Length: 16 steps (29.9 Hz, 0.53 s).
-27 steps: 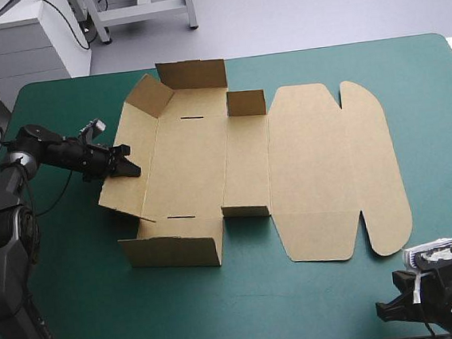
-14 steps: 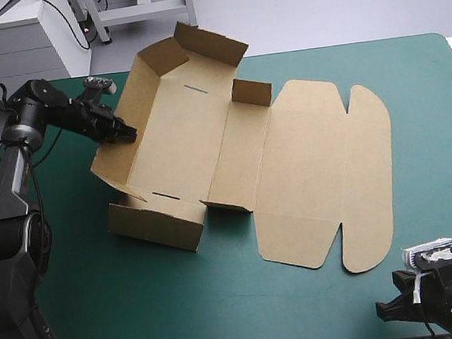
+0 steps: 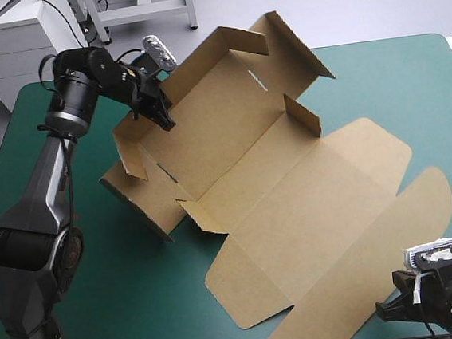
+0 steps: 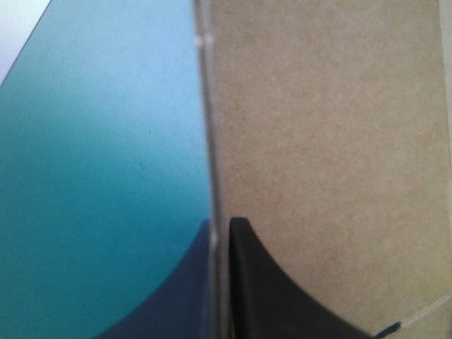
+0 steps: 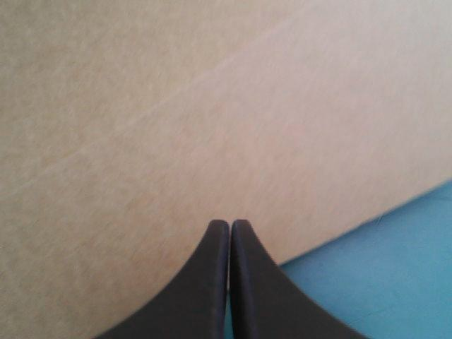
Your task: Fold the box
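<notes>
**Box pinched at one wall, lid spread flat**

Lies on a slant across the middle of the teal-green surface, running from the far left toward the near right corner. Stands half formed at the far-left end, with a long wall raised along the left side, end walls and short flaps up, and two narrow slots showing in the floor panel. Opens out flat at the other end into a wide lid panel with a rounded flap, reaching the near edge of the surface. Looks tipped up at the far-left end, one corner jutting beyond the far edge, though from above cannot be judged how much of the floor panel is clear of the cover.

Held at the top rim of the raised left wall by the left gripper, at the end of an arm arched in high from the left side. Fills most of the left wrist view as plain brown board, its edge running straight in between the black fingers: one on the inner face, the other a dark shape behind the edge, over the teal-green cover. All but closed there, with the sheet clamped between.

Bordered at the near right corner by the right gripper, low and just beside the lid's near edge. Pressed together into one pointed arch there, with nothing between, over the board's edge and a strip of cover.
</notes>
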Tool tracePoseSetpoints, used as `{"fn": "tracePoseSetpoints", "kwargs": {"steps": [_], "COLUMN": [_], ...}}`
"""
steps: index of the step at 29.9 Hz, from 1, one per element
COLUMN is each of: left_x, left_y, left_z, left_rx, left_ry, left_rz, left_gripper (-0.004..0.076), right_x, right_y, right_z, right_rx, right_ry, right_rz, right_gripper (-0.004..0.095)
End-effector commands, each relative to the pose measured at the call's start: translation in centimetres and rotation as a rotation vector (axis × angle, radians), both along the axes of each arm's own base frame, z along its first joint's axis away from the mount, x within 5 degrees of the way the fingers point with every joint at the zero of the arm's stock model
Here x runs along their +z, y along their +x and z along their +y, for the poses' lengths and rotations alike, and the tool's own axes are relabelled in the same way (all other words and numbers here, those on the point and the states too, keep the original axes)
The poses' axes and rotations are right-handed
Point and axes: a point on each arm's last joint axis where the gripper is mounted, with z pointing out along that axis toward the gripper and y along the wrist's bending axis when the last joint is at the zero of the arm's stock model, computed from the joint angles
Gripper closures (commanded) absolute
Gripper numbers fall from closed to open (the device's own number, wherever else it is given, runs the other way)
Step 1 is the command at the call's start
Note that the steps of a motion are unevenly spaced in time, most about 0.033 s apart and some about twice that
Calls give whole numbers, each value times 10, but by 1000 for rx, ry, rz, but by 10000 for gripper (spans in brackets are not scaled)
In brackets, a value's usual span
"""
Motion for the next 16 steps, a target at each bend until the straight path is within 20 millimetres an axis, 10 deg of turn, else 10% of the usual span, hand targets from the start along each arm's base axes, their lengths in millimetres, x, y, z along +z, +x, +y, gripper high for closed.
{"fn": "tracePoseSetpoints", "kwargs": {"steps": [1,16], "left_x": [44,59], "left_y": [-24,-81], "left_z": [-25,-133], "left_rx": [-57,-296], "left_ry": [11,237], "left_rz": [-223,-584], "left_gripper": [732,732], "right_x": [11,11], "right_y": [4,4], "right_z": [0,0], "right_rx": [-8,-8], "right_ry": [12,12], "right_rz": [-69,-69], "right_gripper": [913,913]}}
